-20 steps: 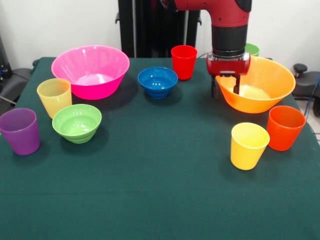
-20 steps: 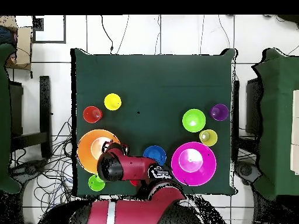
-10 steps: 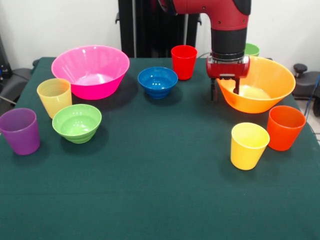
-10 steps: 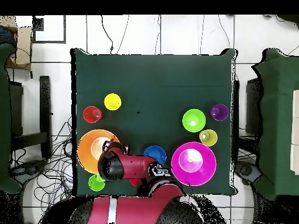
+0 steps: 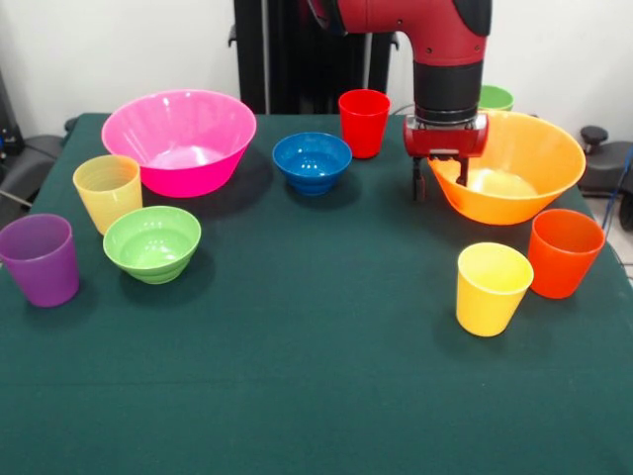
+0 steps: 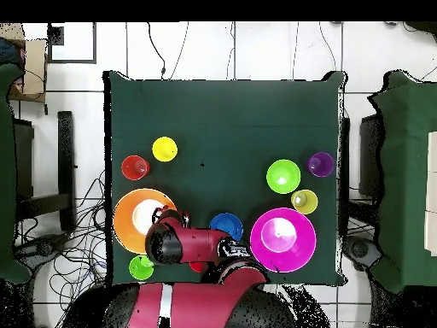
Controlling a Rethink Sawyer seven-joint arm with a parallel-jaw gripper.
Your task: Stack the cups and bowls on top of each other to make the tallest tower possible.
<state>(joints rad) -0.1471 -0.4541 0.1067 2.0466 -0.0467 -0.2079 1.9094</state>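
My gripper (image 5: 440, 183) hangs over the near-left rim of the large orange bowl (image 5: 524, 168), open, with one finger outside the wall and one inside. In the overhead view my arm (image 6: 183, 245) hides the gripper beside the orange bowl (image 6: 132, 218). The green cup (image 5: 495, 97) stands behind that bowl. The bright yellow cup (image 5: 492, 287) and the orange-red cup (image 5: 565, 252) stand in front of it. The red cup (image 5: 364, 122) and the blue bowl (image 5: 312, 161) are at mid-table. The pink bowl (image 5: 178, 139), pale yellow cup (image 5: 107, 191), light green bowl (image 5: 151, 242) and purple cup (image 5: 40, 259) are on the left.
All cups and bowls stand upright and apart on the dark green tablecloth (image 5: 297, 376). The robot's black pedestal (image 5: 297, 49) is at the table's far edge. Other green-covered tables stand beside the table in the overhead view.
My gripper has shifted slightly to the left in the front view, staying at the orange bowl's rim. The bowl and the other things have not visibly moved.
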